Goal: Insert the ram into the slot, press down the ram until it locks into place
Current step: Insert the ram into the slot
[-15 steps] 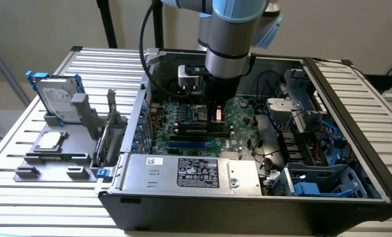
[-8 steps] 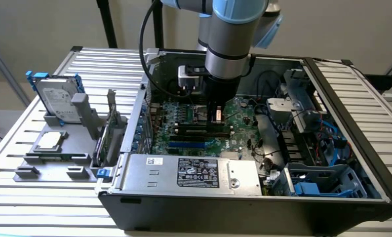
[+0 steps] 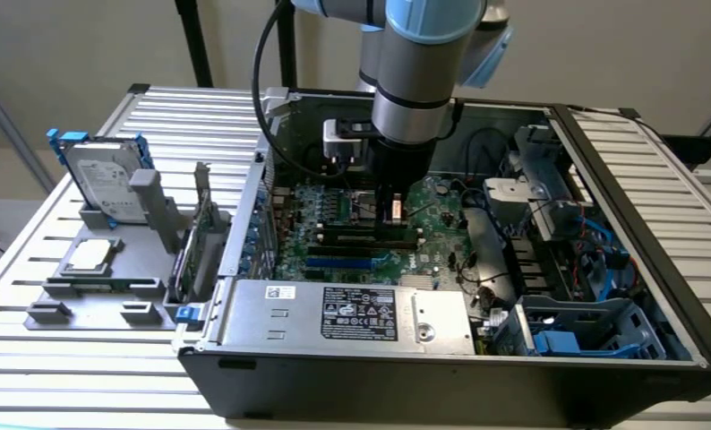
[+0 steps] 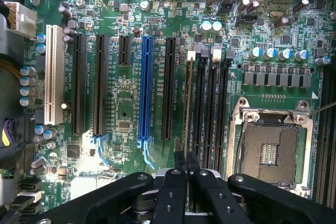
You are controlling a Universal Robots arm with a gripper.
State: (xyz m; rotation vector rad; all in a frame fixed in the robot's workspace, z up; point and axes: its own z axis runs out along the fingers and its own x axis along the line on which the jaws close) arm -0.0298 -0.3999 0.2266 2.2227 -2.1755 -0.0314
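Over on the exterior view's left, a hard drive (image 3: pixel 100 176) stands in its holder on the slatted surface (image 3: pixel 45 358). Moving right, into the open computer case (image 3: pixel 642 269): the pincer (image 4: pixel 186 157) is down over the motherboard (image 4: pixel 126 114), fingers nearly together, pinching the ram (image 4: pixel 187 103) edge-on. That ram stands upright in the slot (image 4: pixel 189 129), first of the parallel black slots beside the CPU socket (image 4: pixel 273 148).

Open case (image 3: pixel 642 296) sits on the bench (image 3: pixel 45 358), motherboard (image 3: pixel 445 202) flat inside. My fingers (image 4: pixel 186 163) are pinching the ram (image 4: pixel 187 103), standing edge-on in the slot (image 4: pixel 198 108) beside the CPU socket (image 4: pixel 273 148). Drive stand (image 3: pixel 98 215) on exterior view's left.
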